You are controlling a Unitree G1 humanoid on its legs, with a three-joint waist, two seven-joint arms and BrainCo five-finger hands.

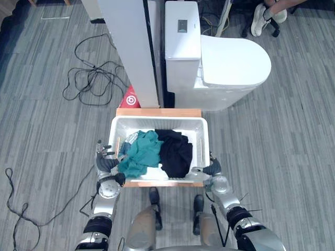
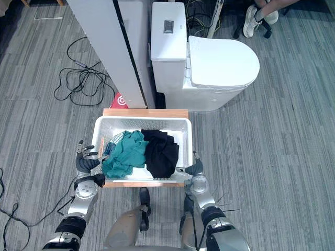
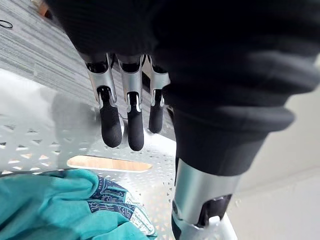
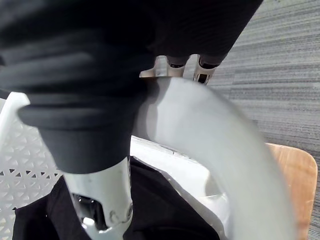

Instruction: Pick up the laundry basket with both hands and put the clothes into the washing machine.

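**Squaring up a two-handed hold before the lift**

Left eye view: we are looking at the white laundry basket [image 1: 202, 138] sitting on a low wooden stand [image 1: 157, 112], with a teal garment [image 1: 141, 152] and a black garment [image 1: 175, 151] heaped inside. The left hand [image 1: 106, 163] is waiting by the stand's front-left corner, and the right hand [image 1: 212, 168] by its front-right corner. Past the stand's back edge is standing a white unit with a rounded lid [image 1: 230, 63], which we are taking for a toilet.

Left wrist view: the fingers [image 3: 111, 127] are hanging straight and relaxed by the basket's rim, near the handle slot [image 3: 107, 163], gripping nothing. We are judging they should hook in there first.

Right wrist view: the rim [image 4: 220, 145] is crossing the hand, so we cannot tell whether it is clamping. We are advising matched holds and a level lift.
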